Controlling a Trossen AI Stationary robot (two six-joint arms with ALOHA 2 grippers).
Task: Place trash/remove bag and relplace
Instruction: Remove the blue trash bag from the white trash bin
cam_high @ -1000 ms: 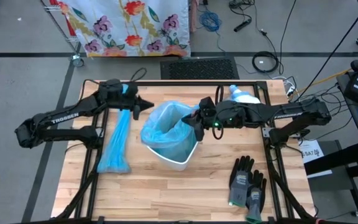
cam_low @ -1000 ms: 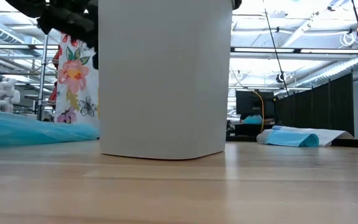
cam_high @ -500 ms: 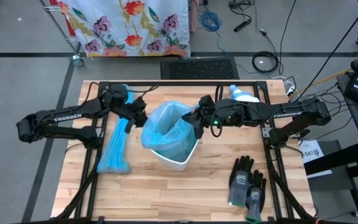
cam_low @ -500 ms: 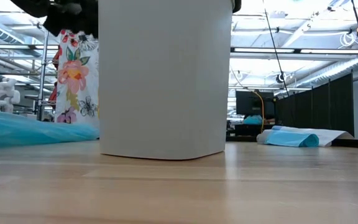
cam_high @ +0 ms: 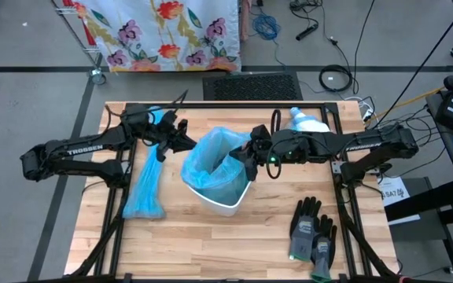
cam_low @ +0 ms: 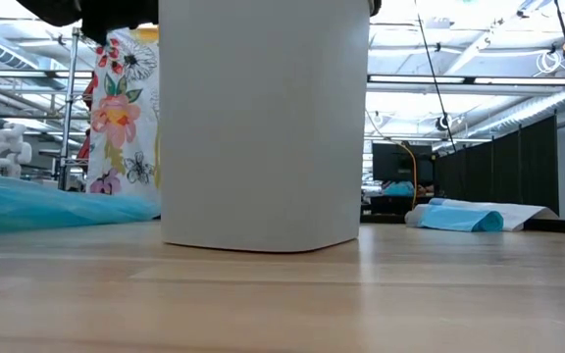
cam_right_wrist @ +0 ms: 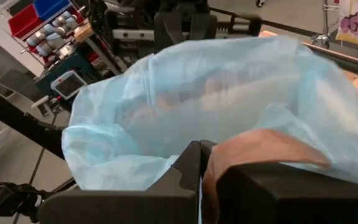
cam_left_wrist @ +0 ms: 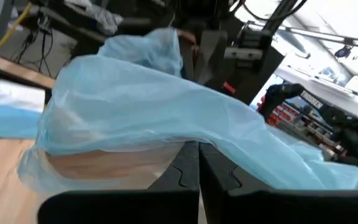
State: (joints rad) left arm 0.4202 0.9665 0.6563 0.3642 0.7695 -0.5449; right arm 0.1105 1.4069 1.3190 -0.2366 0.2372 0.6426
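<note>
From above: one white bin [cam_high: 225, 206] lined with one blue bag [cam_high: 215, 161]; left gripper [cam_high: 181, 142] and right gripper [cam_high: 248, 155], both clamped on bag rim. One flat bag [cam_high: 146, 185], two gloves [cam_high: 313, 230]. Low view: one bin. Wrist views: fingers pinched together, bag film between; no trash seen.

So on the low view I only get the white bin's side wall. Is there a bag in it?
Observer: Yes, a blue liner sits in the white bin, its edge spilling out over the rim.
Operator: Where is the right claw?
Observer: The right claw is shut on the liner's edge at the bin's right side.
Operator: And the left?
Observer: The left claw is shut on the liner's edge at the bin's left side.
</note>
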